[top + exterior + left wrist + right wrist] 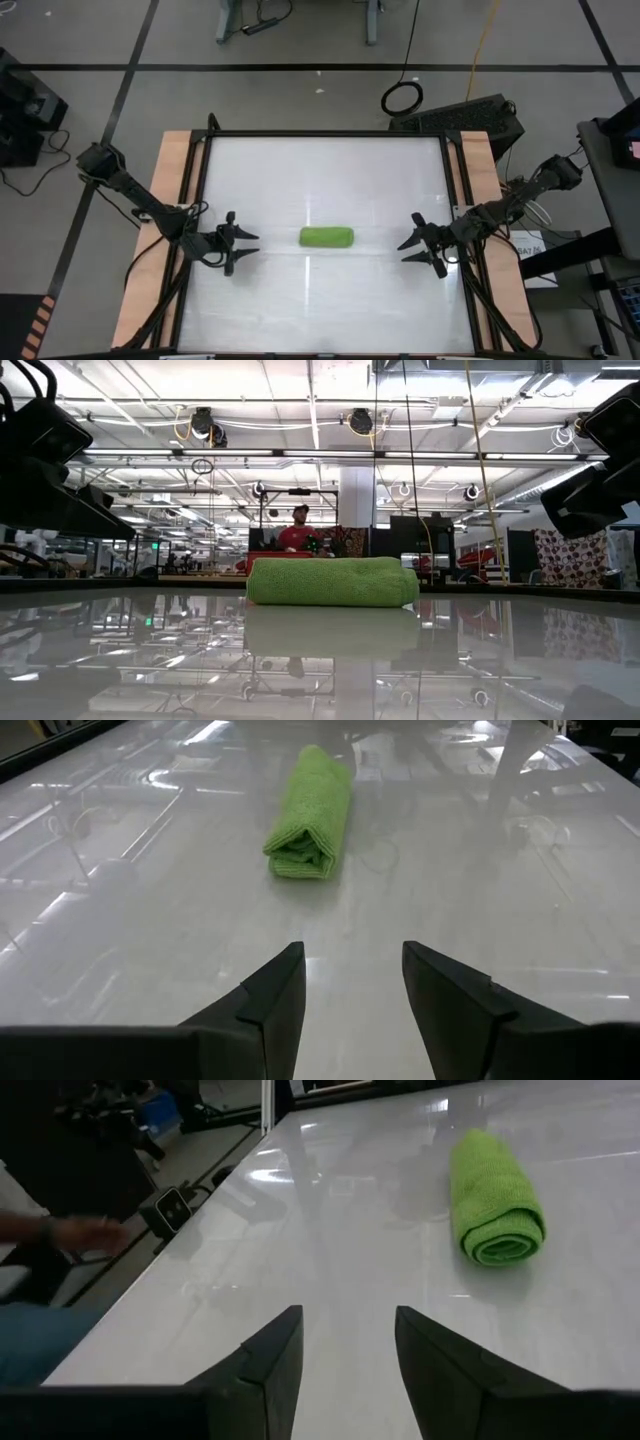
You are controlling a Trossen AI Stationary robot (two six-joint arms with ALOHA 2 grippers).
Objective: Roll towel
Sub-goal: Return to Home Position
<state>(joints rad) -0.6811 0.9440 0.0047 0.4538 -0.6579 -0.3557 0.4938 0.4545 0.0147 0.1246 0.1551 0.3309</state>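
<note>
The lime-green towel [326, 237] lies rolled up into a short cylinder on the white table's middle, its long side along the table's left-right line. It also shows in the low view [332, 581], the left wrist view [308, 813] and the right wrist view [494, 1198], where its spiral end faces the camera. My left gripper [250, 246] is open and empty to the towel's left, pointing at it. My right gripper [408, 250] is open and empty to the towel's right, pointing at it.
The white table top [330, 300] has wooden strips along its left [165, 200] and right [480, 170] sides. A person's forearm and hand [70, 1233] show beside the table in the right wrist view. Another person [299, 532] sits far behind the table.
</note>
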